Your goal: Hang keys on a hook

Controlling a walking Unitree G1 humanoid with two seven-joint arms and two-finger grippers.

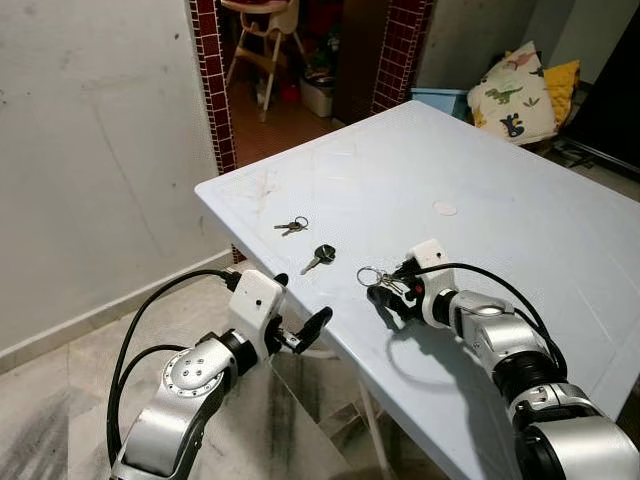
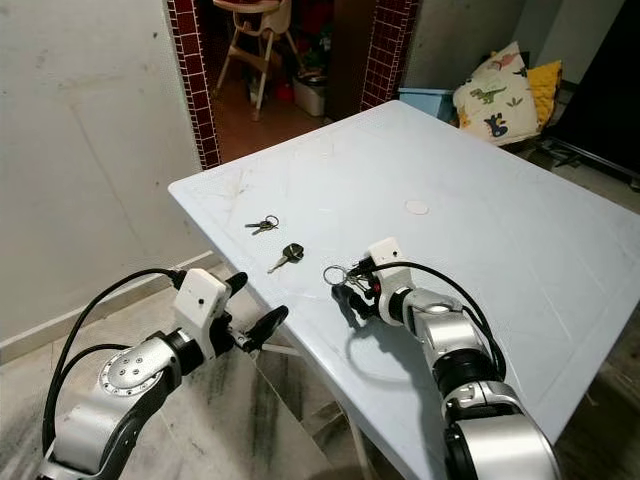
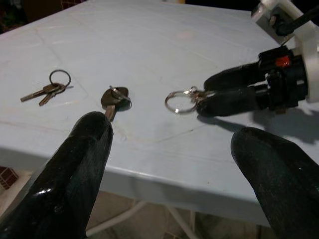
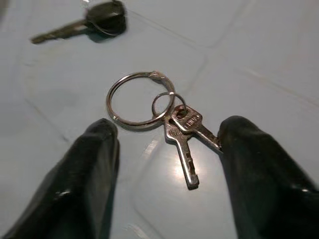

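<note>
Silver keys (image 4: 180, 130) lie between right tool (image 4: 164, 149) fingers.

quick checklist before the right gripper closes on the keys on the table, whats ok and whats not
1. Right gripper open around its target: ok, in the right wrist view its fingers stand apart on either side of the key ring with two silver keys.
2. Keys flat on the white table: ok, not yet lifted.
3. Other keys apart from the grasp: ok, the black-headed key and the small key bunch lie further off toward the robot's left.
4. Left gripper out of the way: ok, open, at the table edge, holding nothing.
5. Hook to hang the keys on: cannot tell where it is.
</note>
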